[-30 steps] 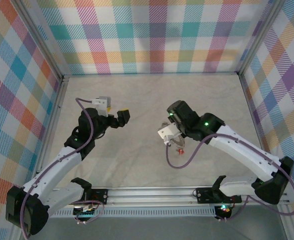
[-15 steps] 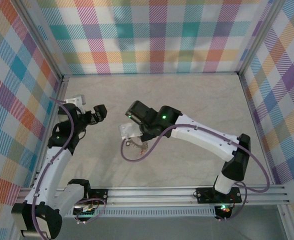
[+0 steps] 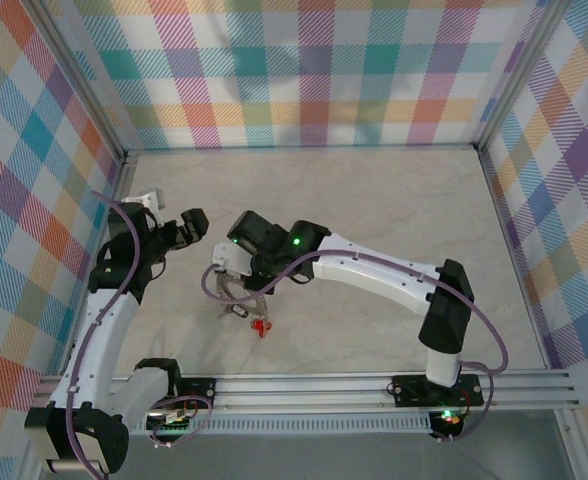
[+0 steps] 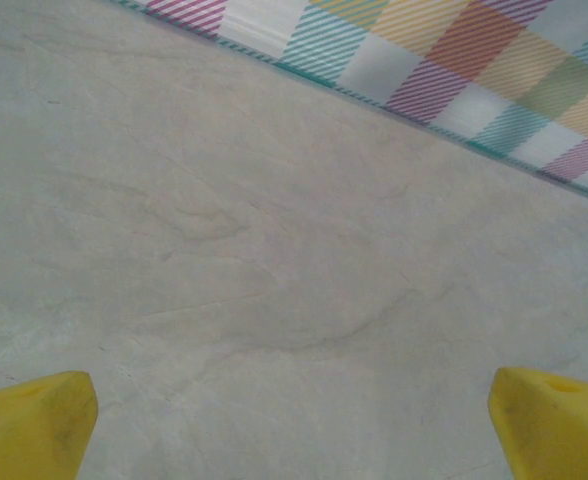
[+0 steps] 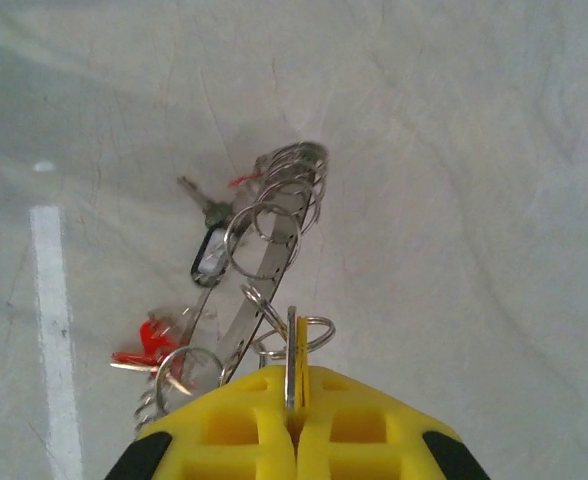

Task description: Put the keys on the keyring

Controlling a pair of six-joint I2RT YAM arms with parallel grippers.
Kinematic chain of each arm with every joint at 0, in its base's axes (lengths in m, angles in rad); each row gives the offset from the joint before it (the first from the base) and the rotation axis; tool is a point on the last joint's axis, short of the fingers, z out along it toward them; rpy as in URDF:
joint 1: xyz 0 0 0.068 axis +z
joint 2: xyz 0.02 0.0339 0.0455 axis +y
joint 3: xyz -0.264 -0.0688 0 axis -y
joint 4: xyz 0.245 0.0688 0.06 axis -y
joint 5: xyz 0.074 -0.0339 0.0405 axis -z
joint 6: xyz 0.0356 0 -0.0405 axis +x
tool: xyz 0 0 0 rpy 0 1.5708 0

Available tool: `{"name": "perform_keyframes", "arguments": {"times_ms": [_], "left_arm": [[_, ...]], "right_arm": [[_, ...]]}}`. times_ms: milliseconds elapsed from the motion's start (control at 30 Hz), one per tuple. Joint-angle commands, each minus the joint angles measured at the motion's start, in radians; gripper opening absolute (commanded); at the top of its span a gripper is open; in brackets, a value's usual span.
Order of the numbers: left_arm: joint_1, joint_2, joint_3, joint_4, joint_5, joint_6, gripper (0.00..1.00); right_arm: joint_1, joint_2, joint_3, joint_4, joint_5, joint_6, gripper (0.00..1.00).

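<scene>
**Right arm holds the keyring by its edge while the left waits wide open**

The right fingers (image 5: 236, 425) are pressed together on a thin edge of the keyring (image 5: 271, 255). The pinch is narrow, with metal showing in the slit between the yellow pads. From that grip the flat silver band runs away from the wrist camera over the pale surface (image 4: 274, 250). It carries a fringe of small rings, a silver key (image 5: 212, 212) with a dark tag, and a red tag (image 5: 152, 340) off to one side. Holding it by one edge probably lets the rest of the ring dangle, so the loops fall apart and a free section is exposed for threading. Whether the far end rests on the surface or hangs just above its shadow is unclear.

From above, the right arm reaches well across to the left half of the surface, with the keyring (image 3: 236, 298) below its wrist and the red tag (image 3: 261, 326) nearer the bases. That places the ring near the left arm, likely for a two-handed step.

The left fingers (image 4: 34, 415) stand wide apart and hold nothing, with bare surface between them. They appear ready to pick up a key or steady the ring.
</scene>
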Motion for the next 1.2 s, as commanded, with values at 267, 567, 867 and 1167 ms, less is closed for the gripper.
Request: {"name": "perform_keyframes", "arguments": {"times_ms": [267, 567, 867, 1167], "left_arm": [[0.015, -0.035, -0.012, 0.032, 0.113, 0.039, 1.0], [0.013, -0.04, -0.054, 0.023, 0.102, 0.066, 1.0], [0.013, -0.039, -0.047, -0.079, 0.038, 0.102, 1.0], [0.013, 0.007, -0.089, -0.064, -0.163, 0.058, 1.0]], "right_arm": [[-0.098, 0.015, -0.148, 0.055, 0.102, -0.139, 0.0], [-0.189, -0.022, -0.418, 0.197, 0.16, -0.261, 0.0], [-0.272, -0.088, -0.63, 0.247, 0.195, -0.446, 0.0], [-0.357, -0.095, -0.737, 0.268, 0.213, -0.491, 0.19]]}}
